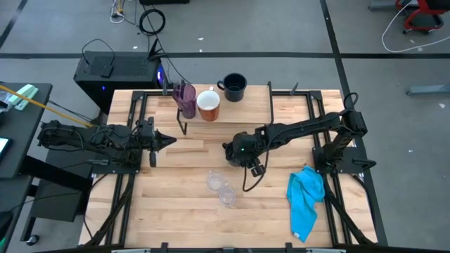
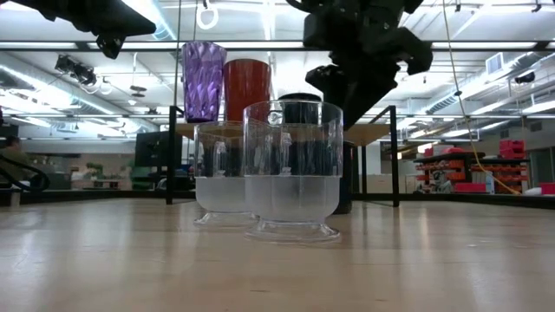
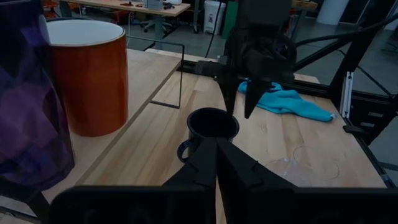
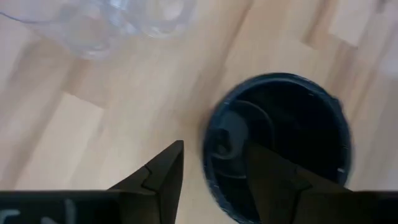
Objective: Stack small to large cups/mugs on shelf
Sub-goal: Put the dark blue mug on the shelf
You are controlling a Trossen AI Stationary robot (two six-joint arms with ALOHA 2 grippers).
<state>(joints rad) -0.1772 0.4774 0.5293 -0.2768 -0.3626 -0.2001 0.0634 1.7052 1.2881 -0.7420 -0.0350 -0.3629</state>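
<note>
On the shelf (image 1: pixel 256 98) at the table's far side stand a translucent purple tumbler (image 1: pixel 185 98), a mug (image 1: pixel 209 104) that is orange-brown outside and white inside, and a black mug (image 1: pixel 234 86). A second black mug (image 3: pixel 211 124) stands upright on the table mid-centre, its handle (image 3: pixel 183 149) toward my left gripper. My right gripper (image 3: pixel 240 112) is open above this mug's near rim. Two small clear cups (image 1: pixel 214 181) (image 1: pixel 227 195) stand on the table nearer the front. My left gripper (image 1: pixel 167 140) is shut and empty, left of centre. My right gripper comes at the black mug's rim (image 4: pixel 211 134) from above, pointing down. One finger (image 4: pixel 165 171) stands outside the wall and the other (image 4: pixel 277 177) over the inside. Whether either finger touches the rim I cannot tell. The mug stands upright on the table.
A blue cloth (image 1: pixel 307 200) lies at the table's right front. The shelf's thin black legs (image 3: pixel 180 74) stand just behind the mug on the table. The clear cups stand close in front of my right gripper. Bare wood lies at the front left (image 1: pixel 162 211).
</note>
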